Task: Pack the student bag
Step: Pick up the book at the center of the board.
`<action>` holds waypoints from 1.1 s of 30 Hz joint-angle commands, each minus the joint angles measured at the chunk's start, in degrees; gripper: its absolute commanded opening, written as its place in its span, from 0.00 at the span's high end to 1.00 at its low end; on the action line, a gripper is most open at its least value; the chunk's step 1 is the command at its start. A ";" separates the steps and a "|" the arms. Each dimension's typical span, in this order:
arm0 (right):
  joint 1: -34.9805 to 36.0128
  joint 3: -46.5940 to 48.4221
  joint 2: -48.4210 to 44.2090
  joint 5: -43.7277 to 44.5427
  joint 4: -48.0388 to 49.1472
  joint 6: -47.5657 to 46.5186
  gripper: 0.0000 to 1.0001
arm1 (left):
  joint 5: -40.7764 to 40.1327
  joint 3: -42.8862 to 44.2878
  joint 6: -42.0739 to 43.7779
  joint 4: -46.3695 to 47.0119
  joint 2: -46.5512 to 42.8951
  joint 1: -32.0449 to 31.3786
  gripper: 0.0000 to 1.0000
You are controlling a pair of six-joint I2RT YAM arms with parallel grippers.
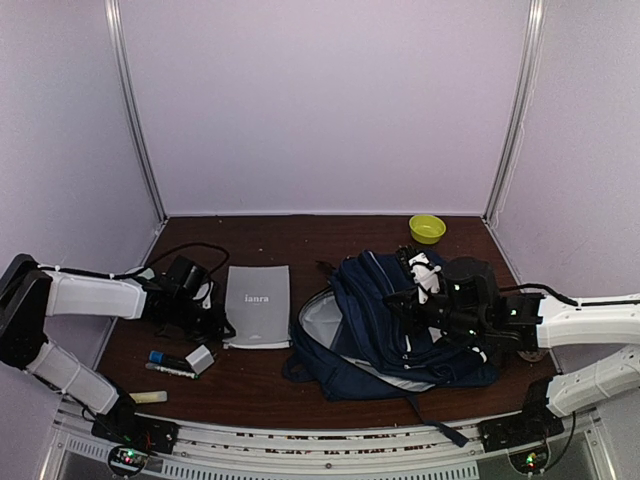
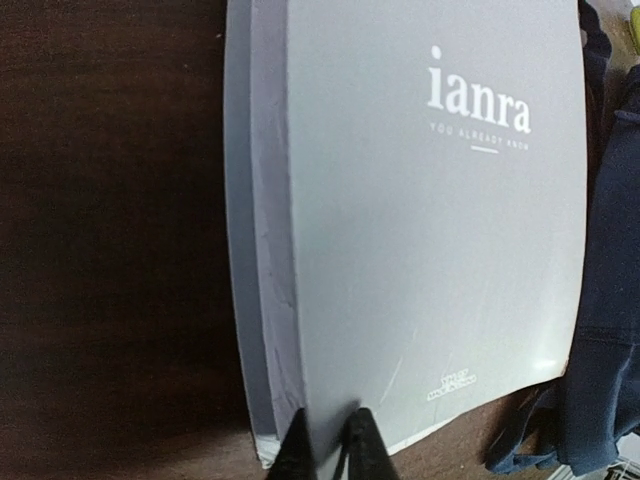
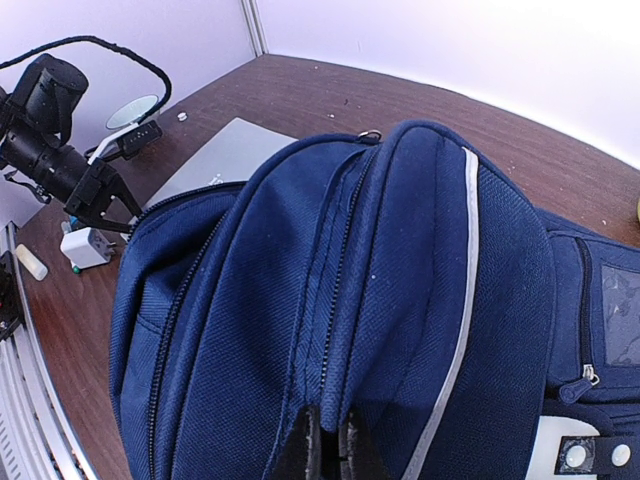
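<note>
On the right half of the counter (image 1: 330, 235) lies the blue bag (image 3: 400, 300), a fold of its top pinched in the clenched right claw (image 3: 325, 445), likely to hold its mouth open. Beside it, the left claw (image 2: 330, 450) clamps the grey book (image 2: 430, 250) by its edge, apparently for loading.

1. The top view looks down from high behind the near edge over the whole counter (image 1: 300, 235).
2. The left wrist view sits very close over the grey book (image 2: 430, 250).
3. The right wrist view hugs the student bag (image 3: 400, 300), facing leftward, and shares that book.
</note>
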 commanded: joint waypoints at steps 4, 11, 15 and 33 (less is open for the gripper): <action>-1.44 1.20 -0.09 5.29 0.81 -0.40 1.00 | -2.59 -1.40 0.85 0.63 -2.32 0.17 1.00; -1.43 1.74 -0.15 5.14 0.47 -0.47 1.00 | -5.27 1.19 4.92 -4.39 -8.69 0.16 1.00; -1.44 1.18 -1.50 4.75 0.94 0.30 1.00 | -5.93 4.09 8.06 -8.09 -10.70 0.15 1.00; -1.36 8.67 -4.15 4.44 -5.61 4.72 1.00 | 1.72 12.08 18.36 -19.24 -24.67 -0.75 1.00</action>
